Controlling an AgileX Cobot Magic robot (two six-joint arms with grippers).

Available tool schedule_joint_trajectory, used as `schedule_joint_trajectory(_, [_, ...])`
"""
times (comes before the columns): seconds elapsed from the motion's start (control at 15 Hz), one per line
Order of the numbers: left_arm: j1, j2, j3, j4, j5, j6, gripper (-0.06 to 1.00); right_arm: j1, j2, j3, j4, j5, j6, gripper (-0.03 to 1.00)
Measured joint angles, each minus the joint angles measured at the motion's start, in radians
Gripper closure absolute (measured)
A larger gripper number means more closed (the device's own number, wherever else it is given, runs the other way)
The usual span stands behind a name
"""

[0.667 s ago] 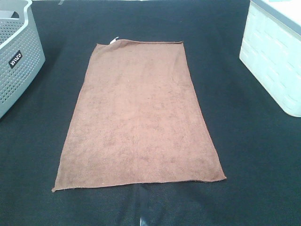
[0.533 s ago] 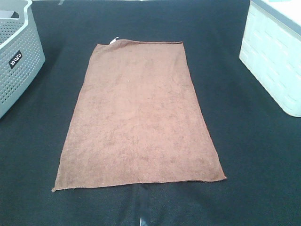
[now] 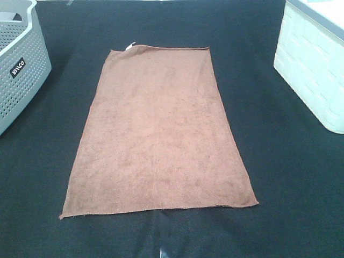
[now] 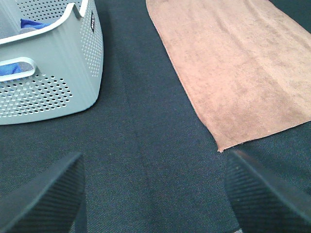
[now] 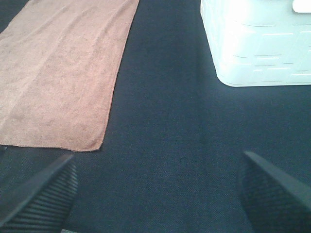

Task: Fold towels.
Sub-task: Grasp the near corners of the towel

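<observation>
Nothing's changing since a moment ago: the towel (image 3: 158,131) is still lying flat and unfolded mid-surface (image 3: 290,177), short side facing the near edge. The left gripper (image 4: 154,156) and right gripper (image 5: 158,158) are hovering with jaws wide apart, empty, each looking down just outside one near towel corner.

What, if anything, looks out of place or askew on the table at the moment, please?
Nothing stands out. The towel lies flat and unfolded on the dark surface, its white tag at a far corner. The grey basket and the white bin stand upright, clear of it.
</observation>
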Motion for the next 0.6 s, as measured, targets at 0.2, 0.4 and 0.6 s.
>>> schedule_joint_trajectory(0.2, [0.0, 0.0, 0.0, 0.0, 0.0, 0.0, 0.19, 0.0, 0.0, 0.0, 0.0, 0.0, 0.0, 0.13])
schedule_joint_trajectory(0.4, [0.0, 0.0, 0.0, 0.0, 0.0, 0.0, 0.19, 0.0, 0.0, 0.0, 0.0, 0.0, 0.0, 0.13])
schedule_joint_trajectory(0.6, [0.0, 0.0, 0.0, 0.0, 0.0, 0.0, 0.19, 0.0, 0.0, 0.0, 0.0, 0.0, 0.0, 0.13])
